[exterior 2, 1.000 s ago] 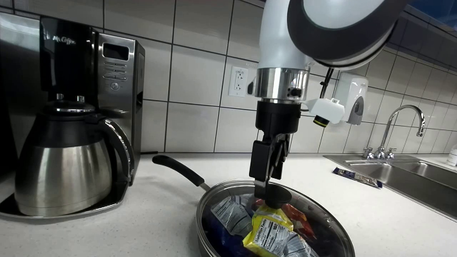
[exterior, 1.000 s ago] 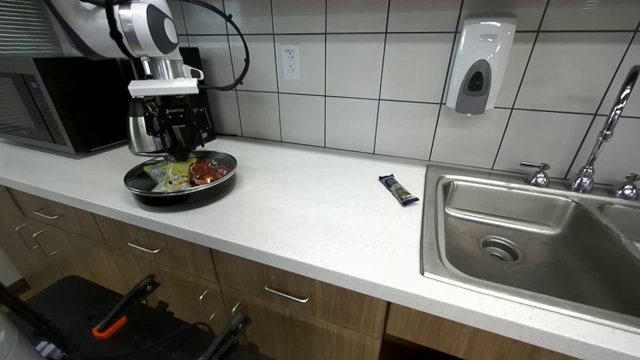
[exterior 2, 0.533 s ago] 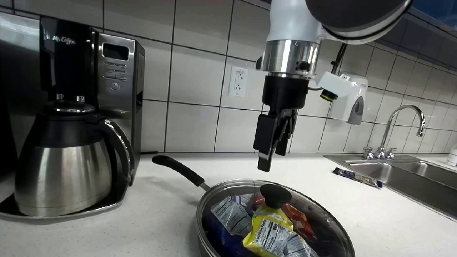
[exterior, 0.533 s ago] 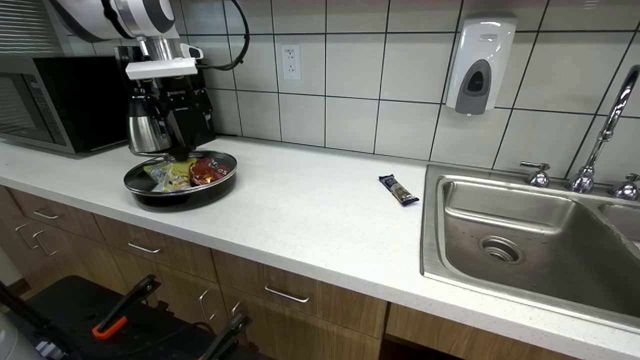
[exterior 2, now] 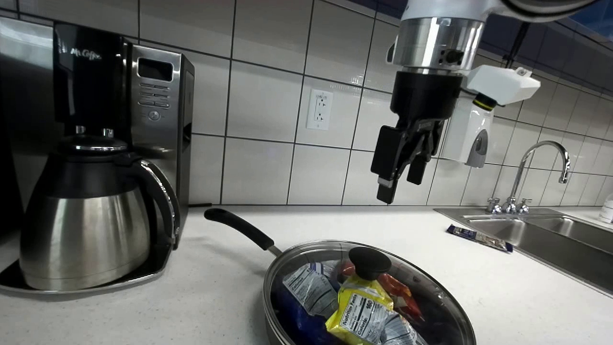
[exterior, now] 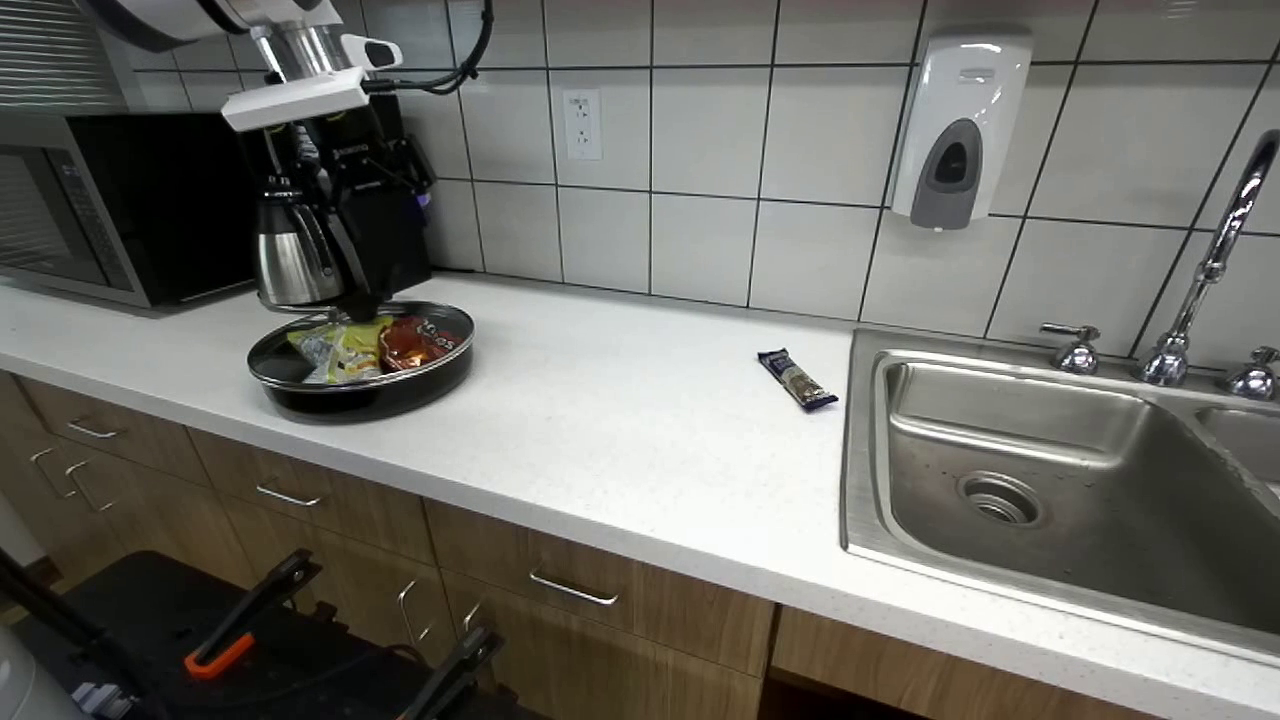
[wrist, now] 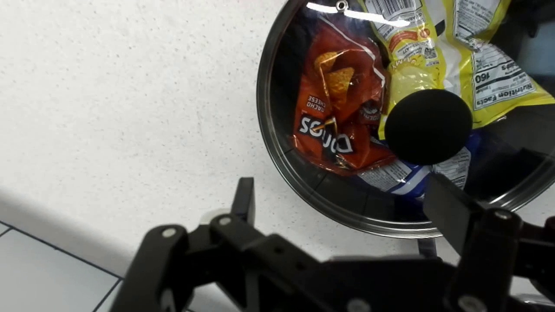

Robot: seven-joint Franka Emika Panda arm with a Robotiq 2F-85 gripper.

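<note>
Black two-finger gripper (exterior 2: 401,184): one, spread wide, hanging at 1 o'clock from the round black lid knob (exterior 2: 369,263) in an exterior view; a second ago down beside that knob, since raised.
Clear glass lid with steel rim (exterior 2: 431,292): one, unmoved, covering the round black pan (exterior: 370,402).
Black pan handle (exterior 2: 239,228): one, pointing to 10 o'clock in an exterior view.
Shiny plastic snack bags (exterior 2: 360,311): at least three, under the glass; from the knob in the wrist view, red bag (wrist: 338,99) between 9 and 10 o'clock, yellow bag (wrist: 464,65) at 1, blue bag (wrist: 412,180) at 7.
Slim blue-ended wrapped bar (exterior: 797,380): one, unmoved on the white desk (exterior: 600,420), at 3 o'clock from the pan in an exterior view.
</note>
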